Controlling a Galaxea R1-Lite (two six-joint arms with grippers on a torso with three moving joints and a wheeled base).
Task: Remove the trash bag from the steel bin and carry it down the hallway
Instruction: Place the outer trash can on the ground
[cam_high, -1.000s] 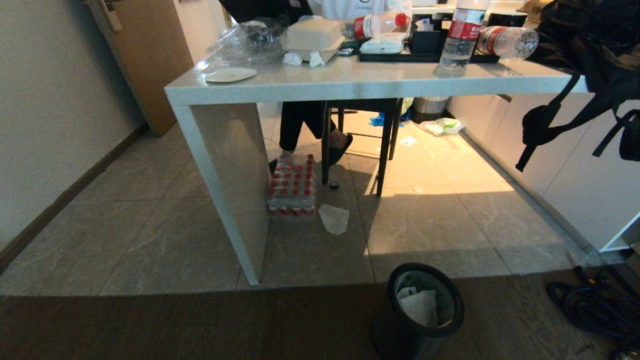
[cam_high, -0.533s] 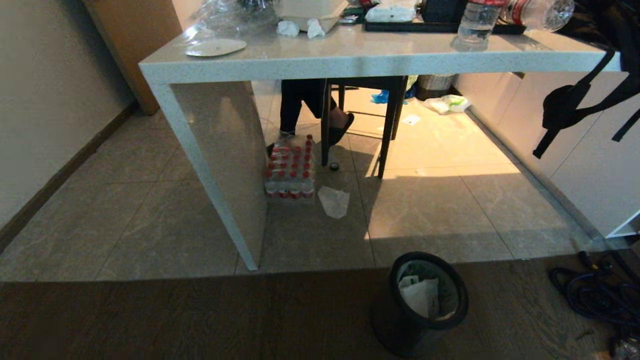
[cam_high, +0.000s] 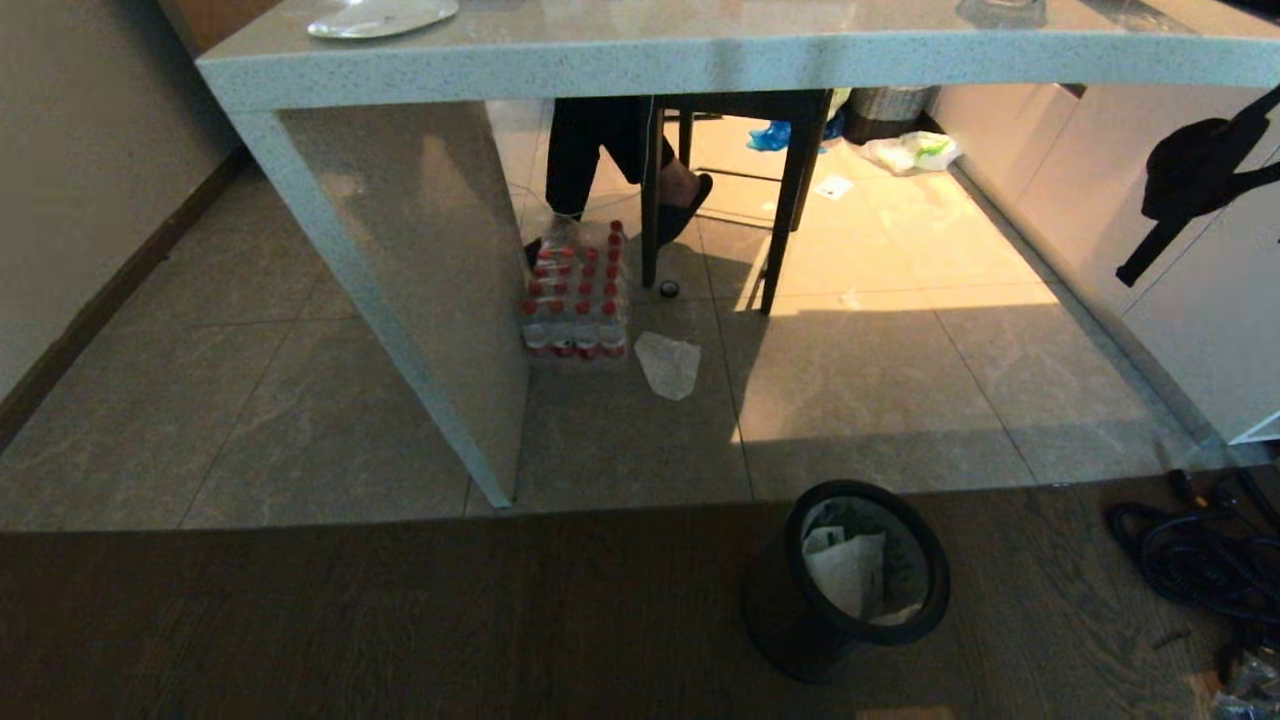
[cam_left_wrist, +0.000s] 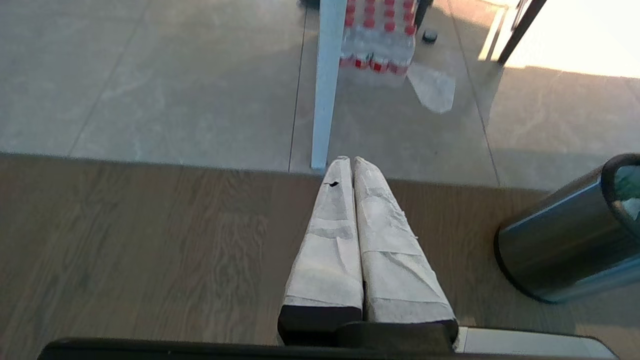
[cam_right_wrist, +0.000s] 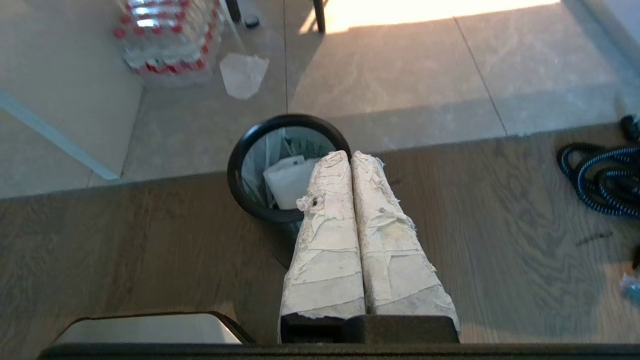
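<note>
Below, in the head view, the steel bin stands on dark wood flooring just short of the tile edge, the trash bag crumpled inside it beneath the black rim; neither arm shows here. A stone-topped table spans the space beyond, its slab leg beside a shrink-wrapped pack of red-capped bottles and a flat white scrap. A seated person's leg and a dark chair sit behind the pack, while coiled cable lies on the wood well to the bin's right.

From the left wrist, the left gripper hangs over bare wood with its taped fingers pressed together, the bin off to one side and apart from it.

From the right wrist, the right gripper, fingers likewise together and empty, hovers short of the bin's near rim, the bag visible in the dark inside. The step in hand looks like lining up for the reach: the right gripper probably needs to part its fingers, drop inside the rim without knocking the light bin, and pinch a bag handle. Open wood on the left offers the clearest room for turning away.
</note>
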